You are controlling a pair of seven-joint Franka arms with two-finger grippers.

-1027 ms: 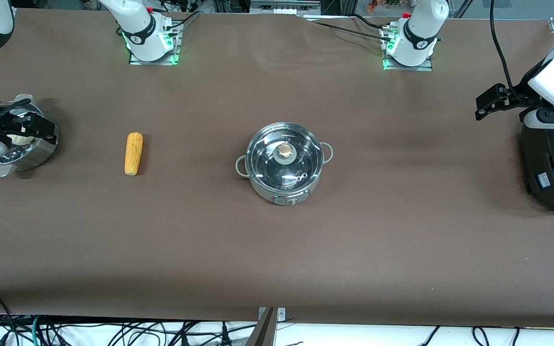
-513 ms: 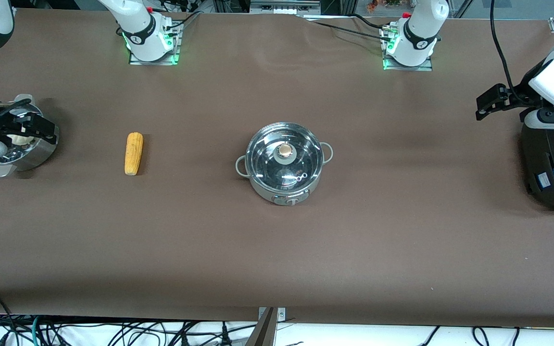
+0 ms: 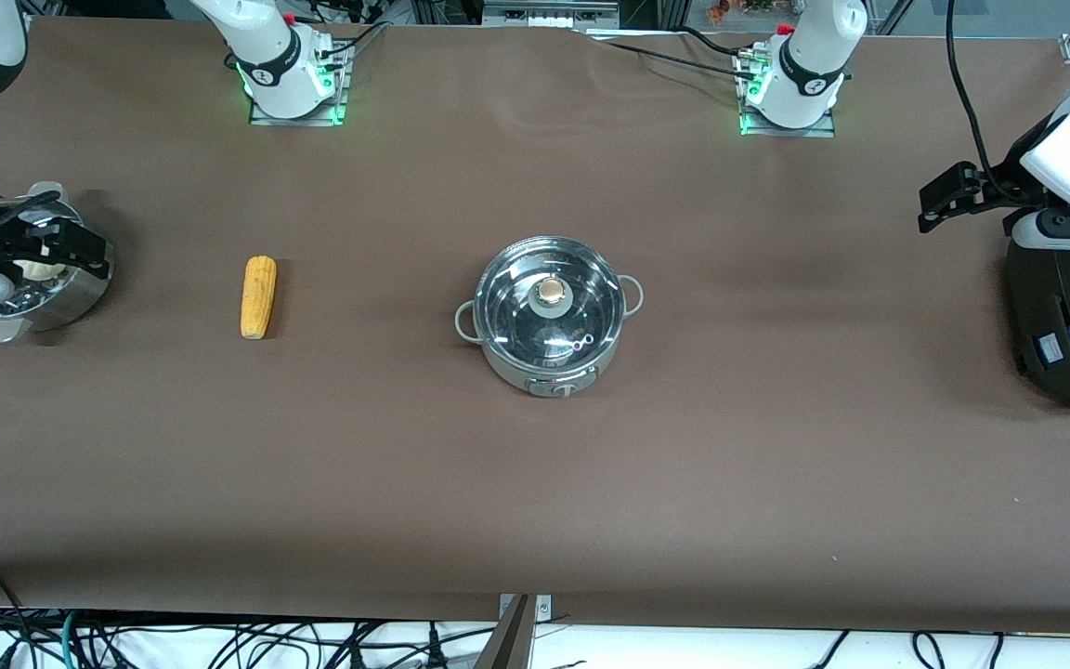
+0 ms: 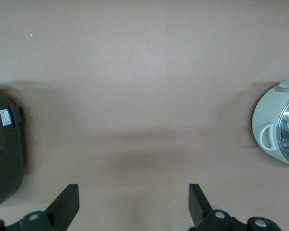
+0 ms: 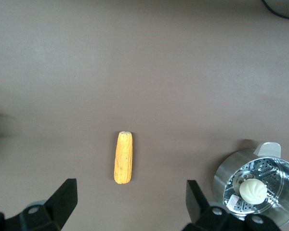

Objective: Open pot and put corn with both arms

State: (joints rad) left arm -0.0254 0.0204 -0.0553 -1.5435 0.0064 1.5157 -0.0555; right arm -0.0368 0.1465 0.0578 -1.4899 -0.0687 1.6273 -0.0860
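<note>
Open table (image 3: 776,446) all around lidded pot (image 3: 549,316) and corn (image 3: 258,296), well apart.

The pot (image 4: 279,127) is cut by the left wrist view's edge at three o'clock. The black appliance (image 3: 1069,325) runs off the front view at three o'clock. The right gripper (image 3: 43,246) hides part of the steamer (image 3: 52,297).

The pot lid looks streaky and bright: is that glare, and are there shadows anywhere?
Front view: yes, lamp glare streaks the lid on the pot; the corn throws a soft shadow beside it. Left wrist view: a broad dim shadow band lies across the table.
</note>
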